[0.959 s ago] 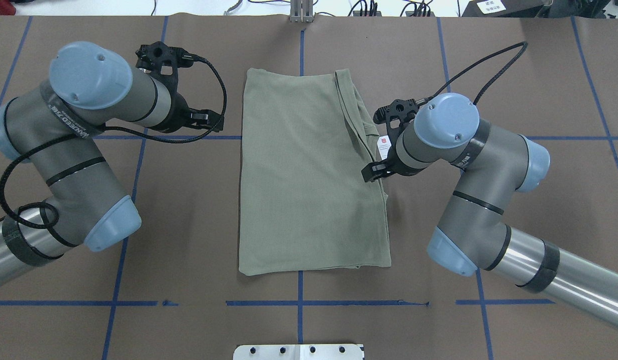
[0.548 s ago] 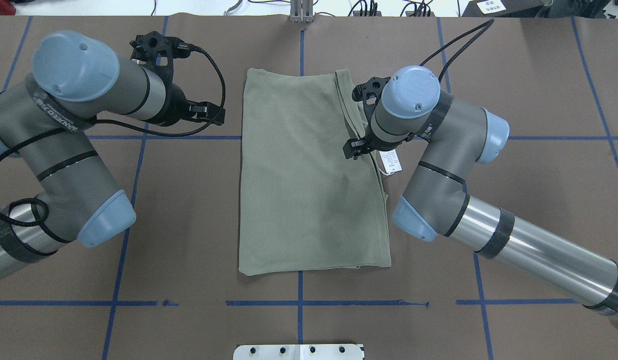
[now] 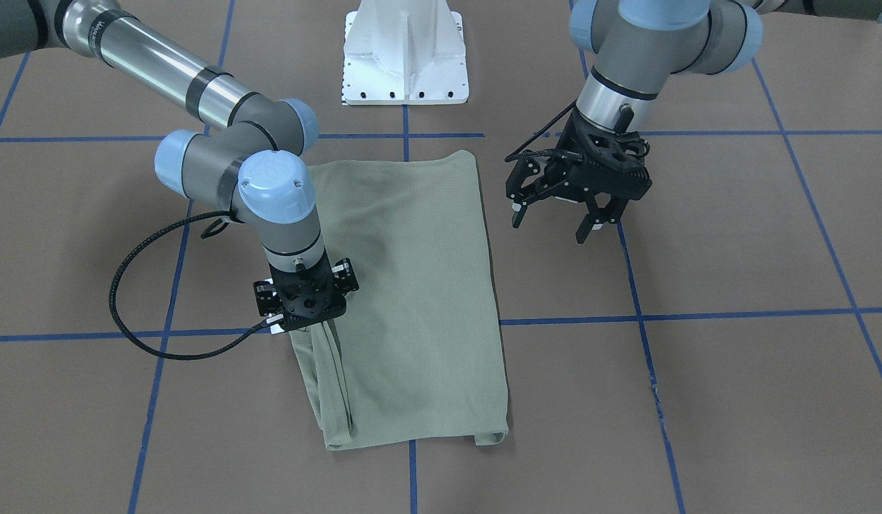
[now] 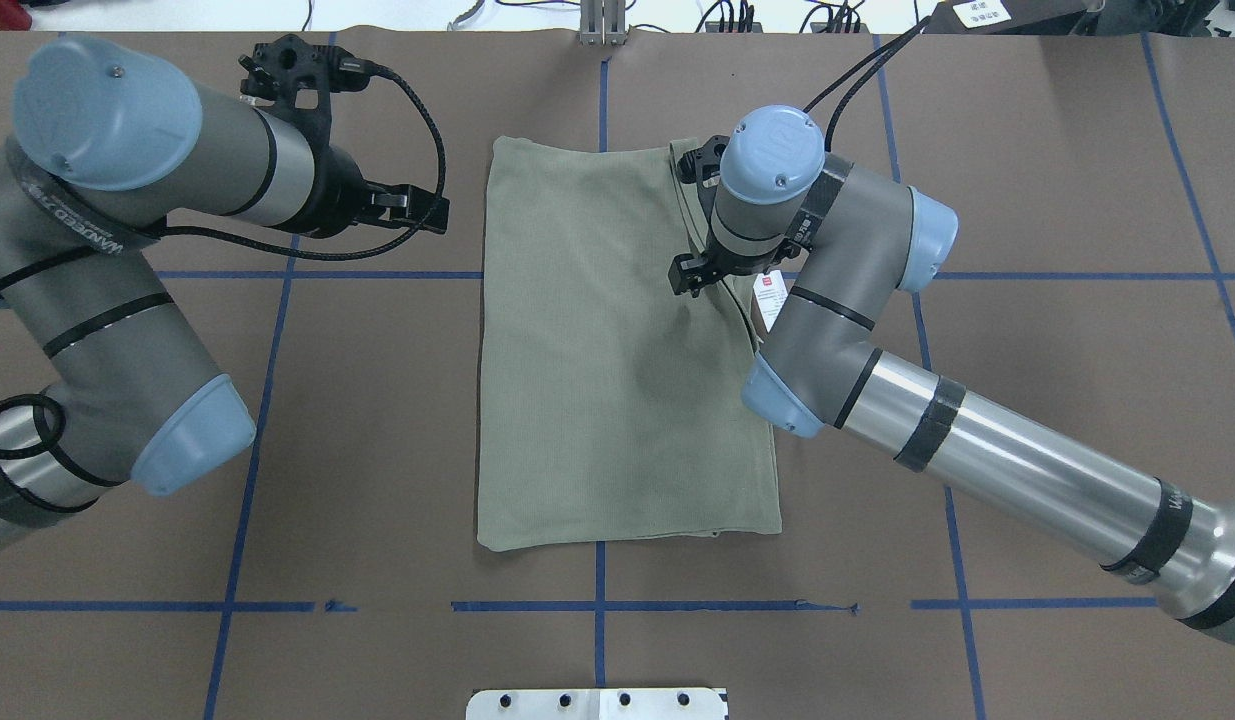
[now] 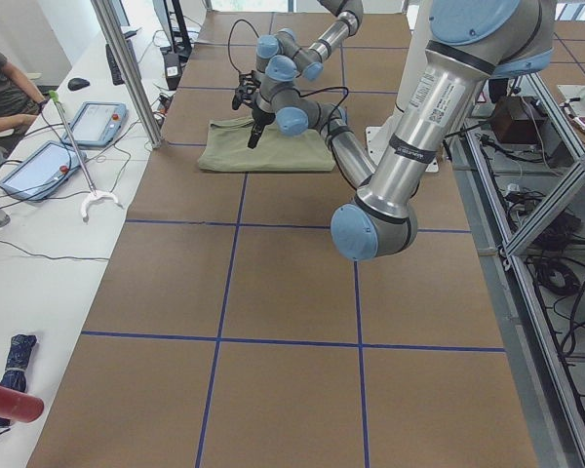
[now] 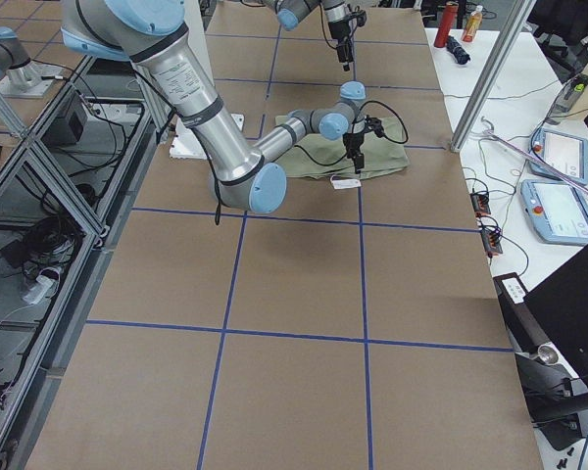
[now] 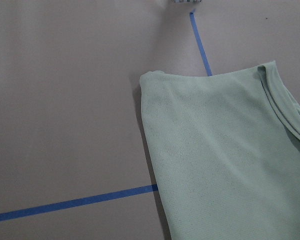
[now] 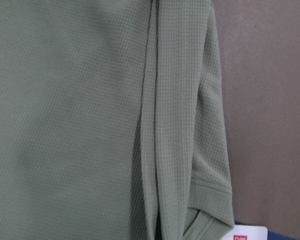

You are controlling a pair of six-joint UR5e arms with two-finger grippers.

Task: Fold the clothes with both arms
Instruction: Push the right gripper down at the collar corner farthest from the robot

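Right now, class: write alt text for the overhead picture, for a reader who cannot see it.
A green shirt lies folded into a tall rectangle on a brown table crossed by blue tape lines. The right gripper hangs over the shirt's right edge by a white tag; the left gripper is off the cloth.

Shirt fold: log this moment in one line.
shirt: folded lengthwise, flat | right gripper: above shirt's layered edge, jaws hidden | left gripper: open, empty, off shirt

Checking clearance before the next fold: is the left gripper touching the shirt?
Apart. The front-facing view shows bare table between the open left gripper and the near edge of the green shirt.
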